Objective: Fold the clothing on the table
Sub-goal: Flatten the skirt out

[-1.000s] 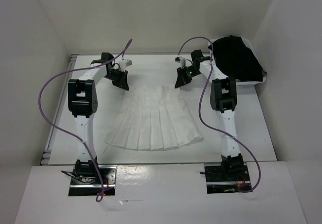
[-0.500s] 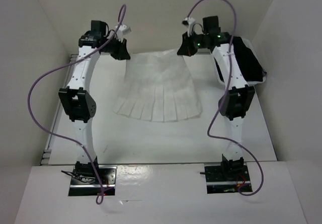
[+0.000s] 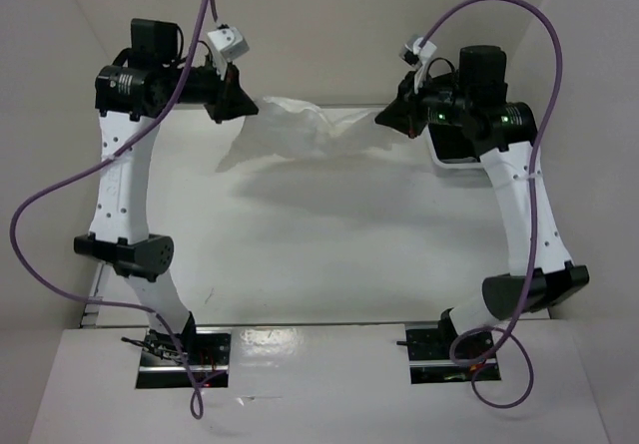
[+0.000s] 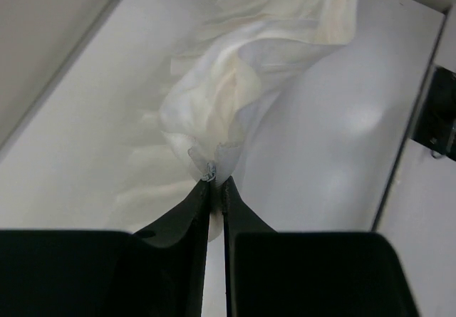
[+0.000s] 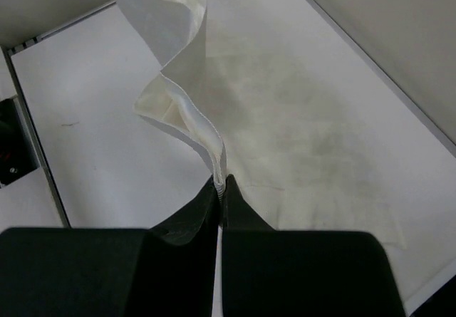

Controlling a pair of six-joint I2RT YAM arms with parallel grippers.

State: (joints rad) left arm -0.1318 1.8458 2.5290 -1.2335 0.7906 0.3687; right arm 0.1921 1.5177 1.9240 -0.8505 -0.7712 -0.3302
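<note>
The clothing, a white pleated skirt (image 3: 300,130), hangs stretched in the air between both grippers, high over the far part of the table (image 3: 329,254). My left gripper (image 3: 243,108) is shut on one end of its waistband; in the left wrist view the bunched white fabric (image 4: 235,96) rises from the pinched fingertips (image 4: 214,182). My right gripper (image 3: 384,120) is shut on the other end; in the right wrist view the folded waistband edge (image 5: 187,117) runs up from the closed tips (image 5: 220,183). The hem droops toward the table below.
A small white bin (image 3: 451,155) sits at the far right, mostly hidden behind my right arm. White walls enclose the table on three sides. A thin metal rail (image 3: 92,299) runs along the left edge. Both arm bases (image 3: 180,349) are at the near edge.
Both arms have risen and reached toward the far wall, lifting the skirt off the table. It lay flat a second ago and now hangs bunched between the grippers.
</note>
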